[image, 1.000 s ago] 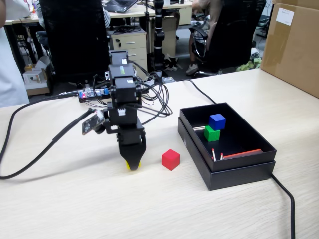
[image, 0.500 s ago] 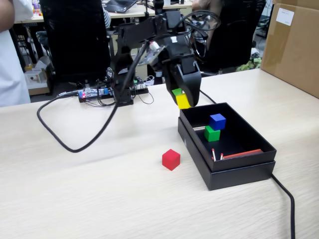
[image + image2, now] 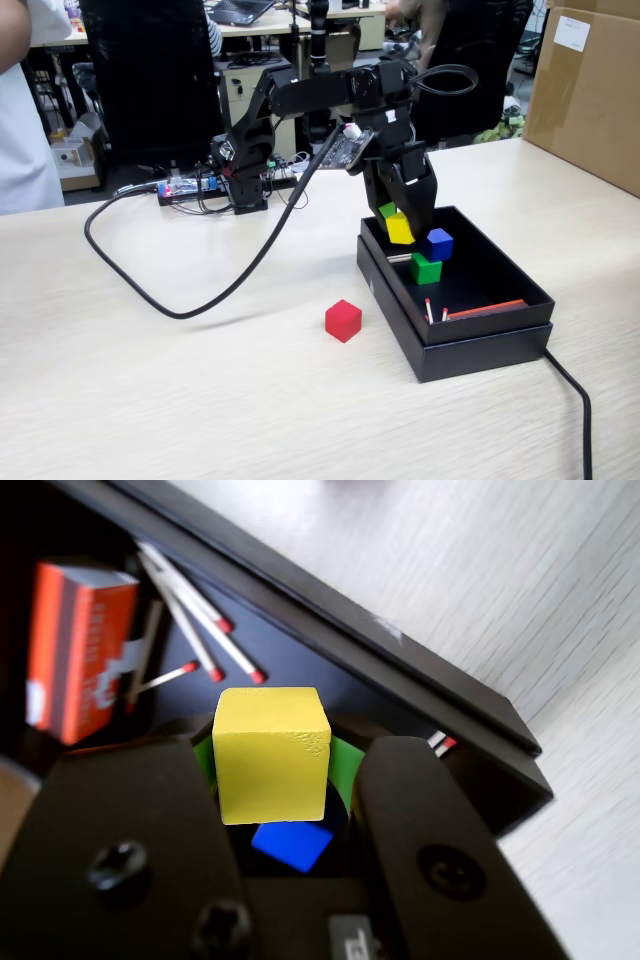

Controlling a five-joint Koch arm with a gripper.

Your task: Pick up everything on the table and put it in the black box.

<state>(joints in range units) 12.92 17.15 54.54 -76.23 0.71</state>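
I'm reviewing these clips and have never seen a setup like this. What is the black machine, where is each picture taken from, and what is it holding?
The black machine is a small hobby robot arm standing on a pale wooden table. One picture comes from a fixed camera across the table; the other from a camera riding on the arm's wrist, looking down past its claw. The claw is closed on a yellow cube and hangs over the black box. A blue cube and a green cube already sit in the box, along with red-tipped matches and a red matchbox. A red cube remains on the table, left of the box in the fixed view.
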